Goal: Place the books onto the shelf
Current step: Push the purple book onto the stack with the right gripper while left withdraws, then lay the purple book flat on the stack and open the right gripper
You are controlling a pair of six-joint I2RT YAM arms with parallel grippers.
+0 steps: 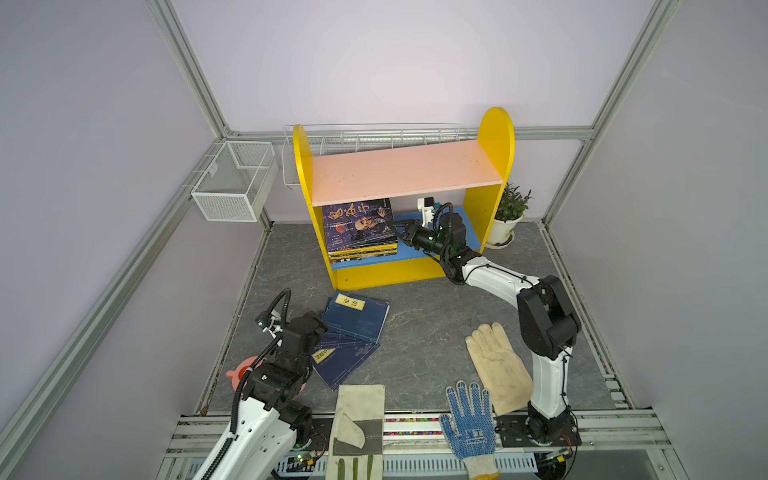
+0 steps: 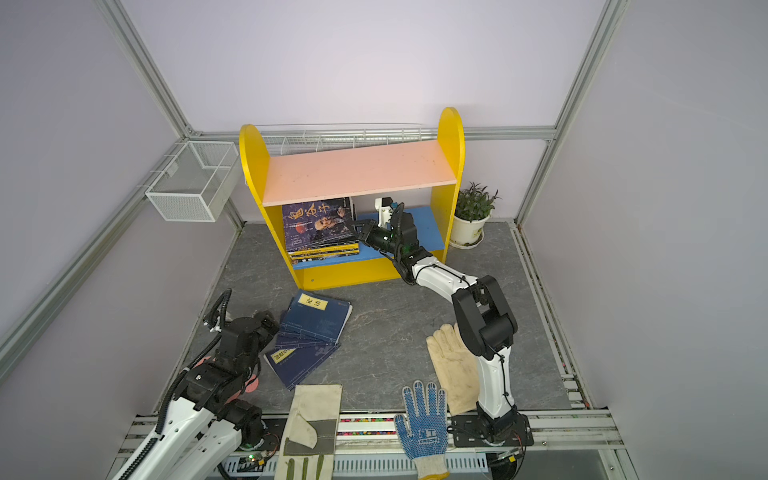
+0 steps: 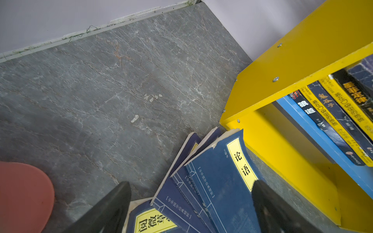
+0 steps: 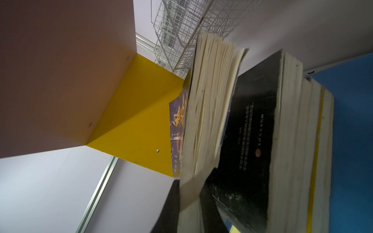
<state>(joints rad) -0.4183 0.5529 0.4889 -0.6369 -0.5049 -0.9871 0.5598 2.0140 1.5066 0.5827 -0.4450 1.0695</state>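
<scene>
The shelf (image 1: 407,170) (image 2: 357,174) stands at the back, with a stack of books (image 1: 363,247) lying on its blue lower board (image 4: 353,121). My right gripper (image 1: 397,230) (image 4: 189,187) reaches into that tier. It is shut on the page edge of the top dark purple-blue book (image 1: 357,222) (image 4: 207,113), tilting it up off the black book (image 4: 254,131) beneath. Several navy books (image 1: 357,318) (image 2: 318,318) (image 3: 220,181) with yellow labels lie fanned out on the floor before the shelf. My left gripper (image 3: 191,183) hangs open just above them, holding nothing.
Three cloth gloves (image 1: 496,365) (image 1: 469,419) (image 1: 359,419) lie along the front. A potted plant (image 1: 509,216) stands right of the shelf. White wire baskets (image 1: 235,180) hang on the back-left frame and behind the shelf. A pink object (image 3: 22,193) lies under my left arm.
</scene>
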